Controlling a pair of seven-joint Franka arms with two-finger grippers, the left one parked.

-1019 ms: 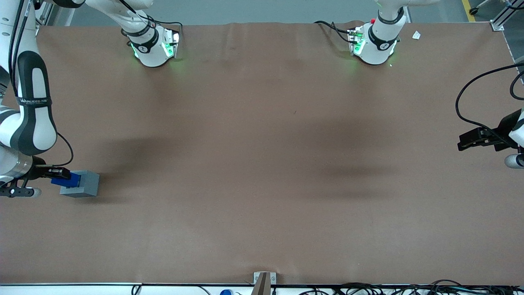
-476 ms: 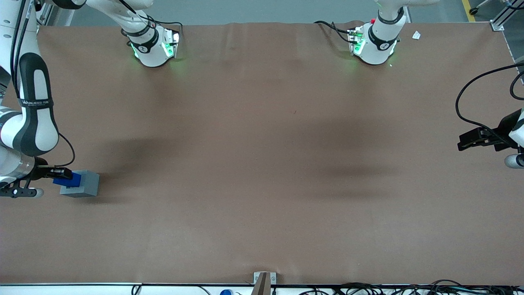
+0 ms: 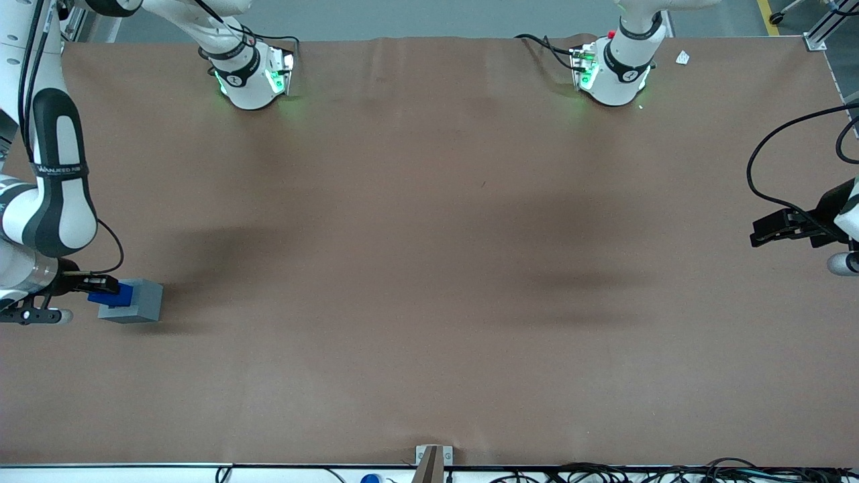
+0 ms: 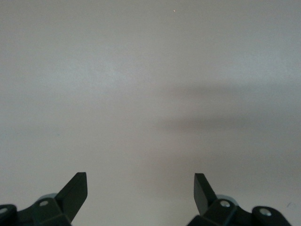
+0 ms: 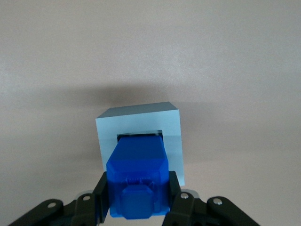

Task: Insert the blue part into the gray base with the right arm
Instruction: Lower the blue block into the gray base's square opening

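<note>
Right wrist view is revealing the gripper (image 5: 137,197) clenching the blue part (image 5: 137,176) over the gray base (image 5: 141,141) recess; the front view is hiding that recess.

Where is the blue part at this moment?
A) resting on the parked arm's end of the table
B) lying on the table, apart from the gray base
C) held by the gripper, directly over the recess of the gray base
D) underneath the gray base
C: the gripper clamps the blue part from both sides, with its lower end at the square recess of the gray base.
</note>
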